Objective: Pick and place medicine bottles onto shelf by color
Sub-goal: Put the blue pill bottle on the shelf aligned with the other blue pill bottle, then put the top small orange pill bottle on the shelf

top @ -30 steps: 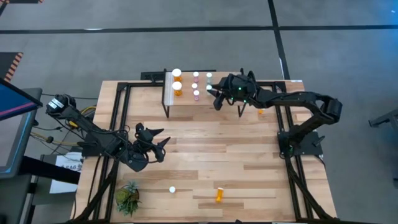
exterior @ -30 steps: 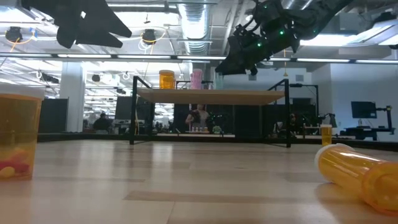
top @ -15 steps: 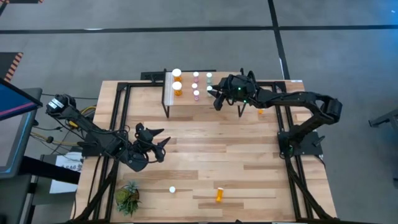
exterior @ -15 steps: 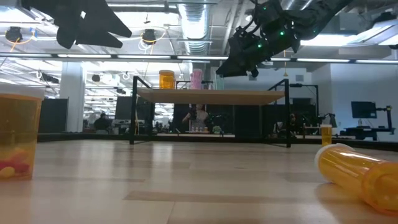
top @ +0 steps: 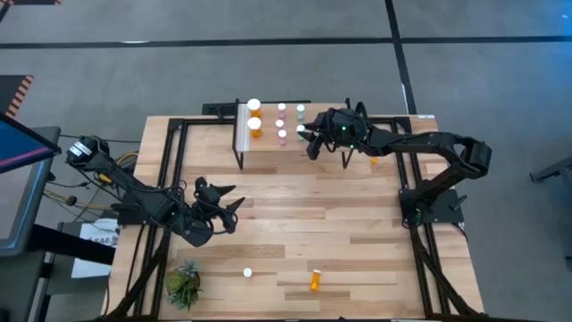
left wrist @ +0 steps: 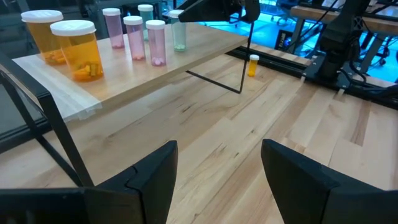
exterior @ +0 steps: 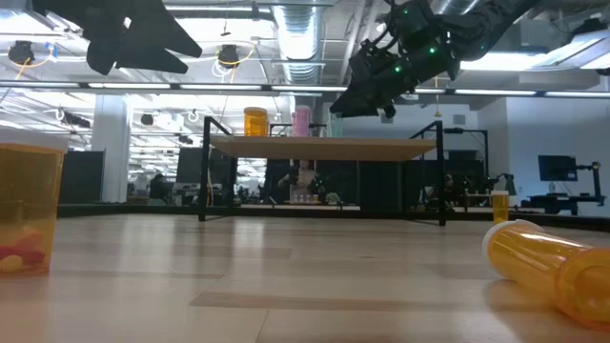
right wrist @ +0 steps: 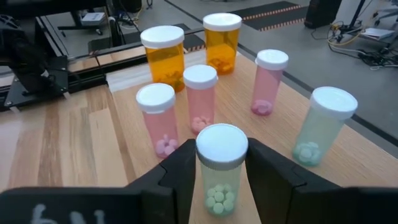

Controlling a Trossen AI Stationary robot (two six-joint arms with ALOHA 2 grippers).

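High view: your right gripper [top: 307, 137] sits over the shelf [top: 268, 143] at the end of the bottle rows; your left gripper [top: 228, 204] waits above mid-table. Two bottles remain near the front edge, a white-capped one [top: 248, 273] and an orange one [top: 315, 281]; a small orange bottle [top: 374, 160] stands beside the right arm.

Low view: the right gripper hangs just above the shelf top.

Left wrist view: the left fingers are spread apart, holding nothing.

Right wrist view: a green bottle [right wrist: 221, 168] stands upright on the shelf between the right fingers. You cannot tell whether they grip it or have let go. A second green bottle [right wrist: 324, 125] stands nearby, to the right of the pink [right wrist: 200, 98] and orange ones [right wrist: 163, 57].

Step, judged: placing the green bottle. Next: widen fully, then back away to the right, off the bottle.
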